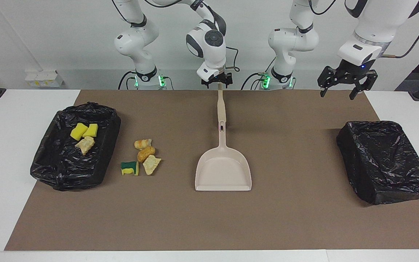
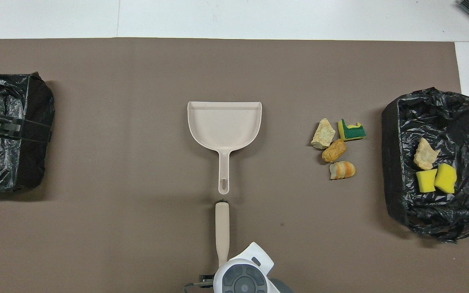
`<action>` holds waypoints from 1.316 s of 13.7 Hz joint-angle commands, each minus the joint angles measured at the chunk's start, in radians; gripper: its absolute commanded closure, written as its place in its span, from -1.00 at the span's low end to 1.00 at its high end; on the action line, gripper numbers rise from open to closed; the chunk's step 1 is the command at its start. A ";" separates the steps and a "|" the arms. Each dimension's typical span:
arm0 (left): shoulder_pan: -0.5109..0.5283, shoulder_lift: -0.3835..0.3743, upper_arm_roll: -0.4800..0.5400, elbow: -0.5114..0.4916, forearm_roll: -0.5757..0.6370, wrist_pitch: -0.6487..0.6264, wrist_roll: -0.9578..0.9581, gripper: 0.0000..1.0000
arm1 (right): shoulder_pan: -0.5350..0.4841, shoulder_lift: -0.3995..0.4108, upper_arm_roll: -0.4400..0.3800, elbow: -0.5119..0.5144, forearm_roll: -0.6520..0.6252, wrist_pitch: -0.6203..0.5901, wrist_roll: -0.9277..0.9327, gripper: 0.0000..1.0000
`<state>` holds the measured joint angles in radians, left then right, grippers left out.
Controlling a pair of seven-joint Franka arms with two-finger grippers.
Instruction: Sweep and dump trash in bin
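Trash is split: four scraps [image 1: 143, 156], bread-like bits and a green-and-yellow sponge, lie on the mat toward the right arm's end, just beside the bin [image 1: 75, 145], which already holds three pieces [image 1: 83, 136]. Dustpan [image 1: 223, 171] sits mid-table, empty, its handle running up toward the right gripper [image 1: 217, 83], whose jaws stand open above a separate brush beyond the handle end [image 1: 219, 95], gripping nothing. Left gripper [image 1: 343, 85] waits, jaws open, well above the second bin [image 1: 386, 160]. Risk as I read it: a shallow pinch on that slim handle lets the pan twist, and scraps get shoved past instead of scooped.
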<state>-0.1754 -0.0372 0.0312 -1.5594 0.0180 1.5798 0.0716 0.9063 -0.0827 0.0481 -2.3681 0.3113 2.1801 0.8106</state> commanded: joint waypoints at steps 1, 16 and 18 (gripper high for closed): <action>-0.006 -0.007 -0.013 0.004 0.003 -0.008 -0.003 -1.00 | 0.016 -0.003 -0.002 -0.026 0.023 0.036 0.012 -0.95; -0.512 0.275 -0.024 -0.343 -0.015 0.660 -0.533 -1.00 | -0.105 -0.095 -0.014 0.095 -0.058 -0.285 -0.016 1.00; -0.518 0.283 -0.025 -0.372 -0.015 0.695 -0.567 -1.00 | -0.162 -0.133 -0.014 0.095 -0.099 -0.389 -0.074 1.00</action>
<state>-0.6756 0.2631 -0.0117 -1.8866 0.0102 2.2306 -0.4703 0.7920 -0.1659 0.0283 -2.2586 0.2511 1.8611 0.7898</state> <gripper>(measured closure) 0.000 0.740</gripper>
